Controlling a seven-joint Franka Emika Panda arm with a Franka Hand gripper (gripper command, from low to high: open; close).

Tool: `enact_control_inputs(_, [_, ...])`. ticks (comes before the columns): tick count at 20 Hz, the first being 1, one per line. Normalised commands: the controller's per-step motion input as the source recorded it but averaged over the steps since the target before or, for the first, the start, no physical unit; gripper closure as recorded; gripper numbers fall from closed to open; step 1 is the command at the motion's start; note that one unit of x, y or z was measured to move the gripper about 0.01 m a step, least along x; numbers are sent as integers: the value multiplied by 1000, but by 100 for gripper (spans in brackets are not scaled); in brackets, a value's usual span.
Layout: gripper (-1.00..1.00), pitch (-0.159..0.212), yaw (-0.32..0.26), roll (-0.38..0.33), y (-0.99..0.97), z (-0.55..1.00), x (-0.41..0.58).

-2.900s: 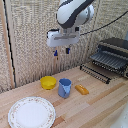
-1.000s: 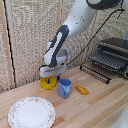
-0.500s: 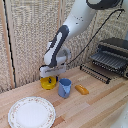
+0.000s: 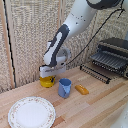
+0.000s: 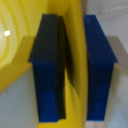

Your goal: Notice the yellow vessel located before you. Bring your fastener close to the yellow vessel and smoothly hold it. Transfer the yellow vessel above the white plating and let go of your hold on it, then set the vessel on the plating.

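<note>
The yellow vessel is a small bright-yellow bowl on the wooden table, behind the blue mug. My gripper is down on it, with the white-grey head right above the bowl. In the wrist view the two dark fingers stand on either side of the bowl's rim, pressed close against it. The bowl's yellow inside fills one side of that view. The white plate, with a thin floral rim, lies empty near the table's front, toward the exterior view's left of the bowl.
A blue mug stands just to the exterior view's right of the bowl. A small flat orange-yellow block lies beside the mug. A dark metal rack appliance sits at the back right. A woven screen stands behind the table.
The arm has come down from high above the table onto the yellow bowl. Over the last second it has stayed almost still at the bowl.
</note>
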Motion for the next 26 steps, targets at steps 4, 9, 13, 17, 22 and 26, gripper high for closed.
enact_control_inputs(4, [100, 186, 96, 59, 115, 559, -108])
enact_control_inputs(9, [100, 131, 104, 129, 162, 644, 0])
enact_control_inputs(13, [100, 77, 69, 151, 271, 681, 106])
enact_control_inputs(17, [100, 63, 58, 138, 526, 687, 92])
enact_control_inputs(22, [100, 60, 65, 101, 655, 603, 0])
enact_control_inputs(26, [100, 20, 47, 35, 749, 340, -81])
